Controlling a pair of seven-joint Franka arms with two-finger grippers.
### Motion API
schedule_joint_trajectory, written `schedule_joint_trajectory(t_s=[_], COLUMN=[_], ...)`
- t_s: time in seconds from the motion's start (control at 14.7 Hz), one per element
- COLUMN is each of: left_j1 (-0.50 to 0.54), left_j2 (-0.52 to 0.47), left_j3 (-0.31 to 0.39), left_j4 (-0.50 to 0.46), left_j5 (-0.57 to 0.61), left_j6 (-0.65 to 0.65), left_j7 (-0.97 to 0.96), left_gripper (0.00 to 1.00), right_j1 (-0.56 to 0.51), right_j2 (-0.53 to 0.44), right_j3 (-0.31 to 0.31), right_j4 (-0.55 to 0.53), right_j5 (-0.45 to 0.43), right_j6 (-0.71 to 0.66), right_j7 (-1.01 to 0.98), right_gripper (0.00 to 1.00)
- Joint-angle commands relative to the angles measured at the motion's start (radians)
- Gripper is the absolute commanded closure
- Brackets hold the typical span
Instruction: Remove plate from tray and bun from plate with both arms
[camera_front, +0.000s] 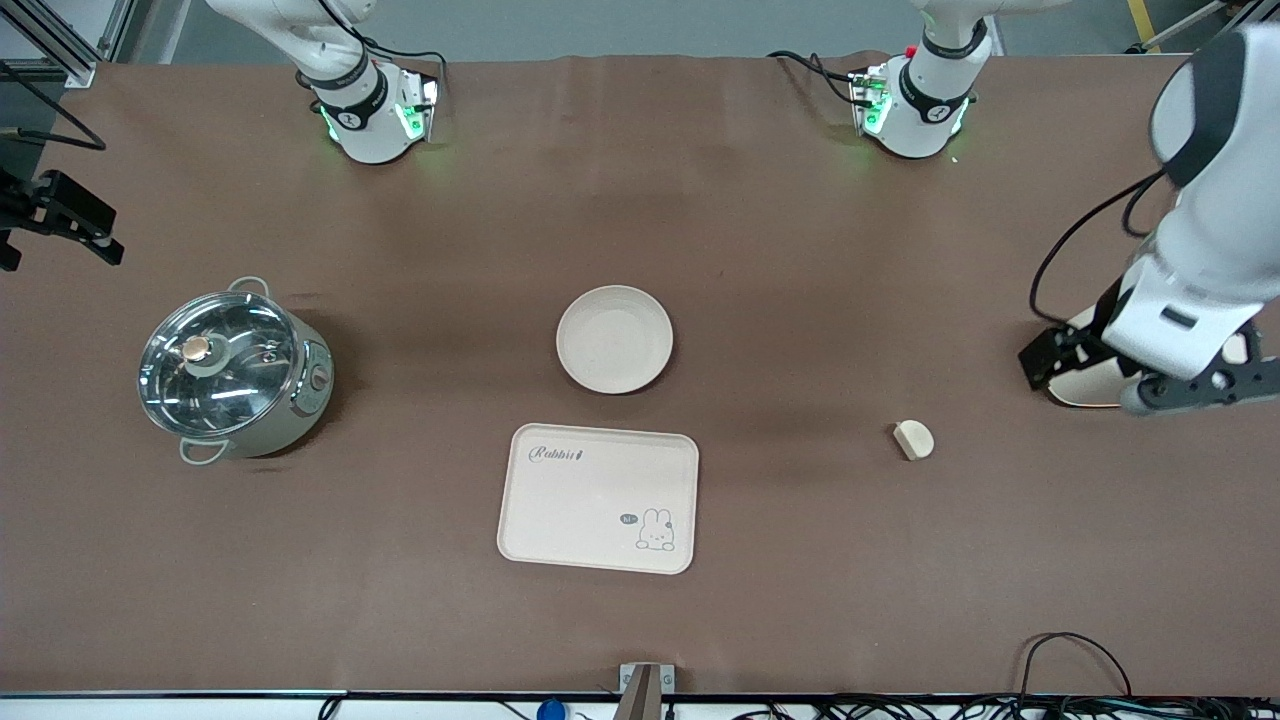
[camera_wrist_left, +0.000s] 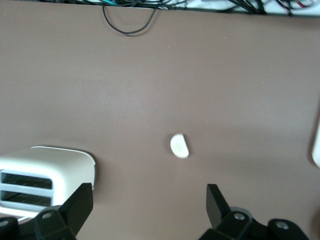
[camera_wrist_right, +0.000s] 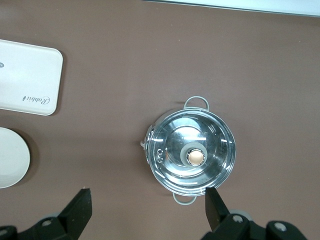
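The round cream plate (camera_front: 614, 339) lies at the table's middle, empty; its edge shows in the right wrist view (camera_wrist_right: 10, 157). The small pale bun (camera_front: 913, 439) lies on the bare table toward the left arm's end and also shows in the left wrist view (camera_wrist_left: 179, 146). My left gripper (camera_front: 1062, 350) is open and empty in the air beside a white slotted appliance; in the left wrist view (camera_wrist_left: 149, 200) the bun lies ahead of its fingers. My right gripper (camera_wrist_right: 146, 202) is open and empty, high over the table by the pot.
A cream rectangular tray with a rabbit drawing (camera_front: 598, 497) lies nearer the front camera than the plate. A steel pot with a glass lid (camera_front: 232, 372) stands toward the right arm's end. The white slotted appliance (camera_wrist_left: 45, 170) sits under the left arm (camera_front: 1085, 388).
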Motion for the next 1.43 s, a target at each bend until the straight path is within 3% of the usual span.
schedule_joint_trajectory(t_s=[0.0, 0.14, 0.41, 0.61, 1.36], left_j1=[0.039, 0.040, 0.020, -0.005, -0.011], left_j2=[-0.076, -0.137, -0.205, -0.265, -0.222], left_j3=[-0.007, 0.033, 0.094, 0.119, 0.102], left_j4=[-0.001, -0.012, -0.030, -0.097, -0.059], left_j5=[-0.059, -0.129, -0.143, -0.146, -0.143], left_j6=[-0.095, -0.156, -0.264, -0.262, -0.264], left_j7=[0.090, 0.174, 0.226, 0.226, 0.226], left_gripper=[0.00, 0.00, 0.00, 0.00, 0.00], right_j1=[-0.010, -0.009, -0.007, -0.003, 0.005], right_j2=[-0.030, -0.032, -0.030, -0.032, -0.041], right_j3=[0.004, 0.006, -0.016, -0.065, -0.069], right_j4=[-0.030, -0.030, -0.039, -0.060, -0.062], right_j5=[0.004, 0.005, 0.008, 0.099, 0.100], right_j6=[-0.002, -0.003, -0.014, -0.040, -0.042], right_j7=[-0.007, -0.007, -0.002, -0.007, 0.009], right_gripper=[0.00, 0.00, 0.00, 0.00, 0.00])
